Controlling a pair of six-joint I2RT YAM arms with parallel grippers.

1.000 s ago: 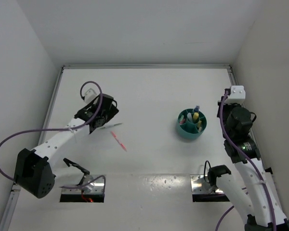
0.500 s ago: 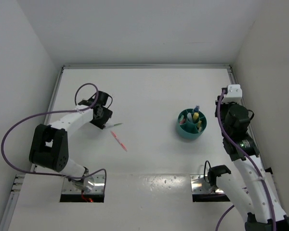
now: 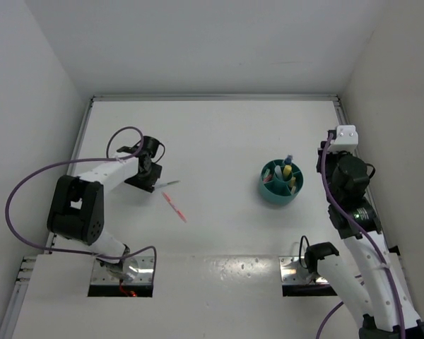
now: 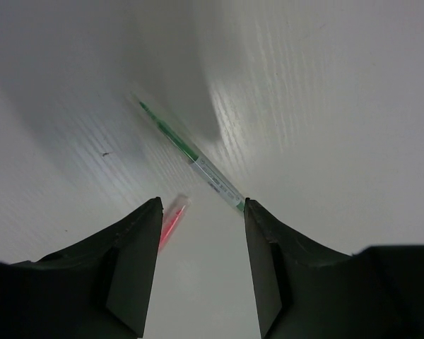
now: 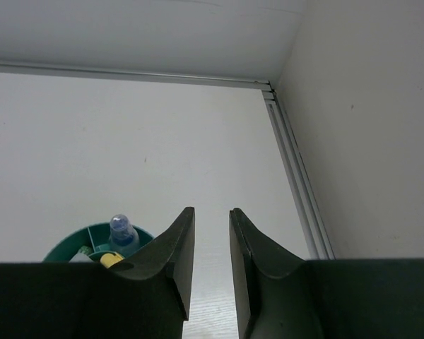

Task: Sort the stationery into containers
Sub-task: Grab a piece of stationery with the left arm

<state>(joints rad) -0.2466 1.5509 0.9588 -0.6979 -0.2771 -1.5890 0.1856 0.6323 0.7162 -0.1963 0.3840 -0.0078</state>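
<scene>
Left gripper (image 4: 201, 203) jaws apart, empty, at thin green pen (image 4: 191, 155)
Pen just ahead of its tips (red-tipped tube (image 4: 171, 224) by one finger, possibly touching); right gripper (image 5: 212, 212) slightly apart, empty, teal tub (image 3: 279, 199) below-left of it

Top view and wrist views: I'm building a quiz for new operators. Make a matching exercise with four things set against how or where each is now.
Things
1. pen
2. tube
3. tub
4. right gripper

States
A. teal, holds upright markers
B. empty, jaws slightly apart, near the right wall
C. green, lying on the table just ahead of the open left gripper
D. red-tipped, lying on the table

Pairs: 1-C, 2-D, 3-A, 4-B
</scene>
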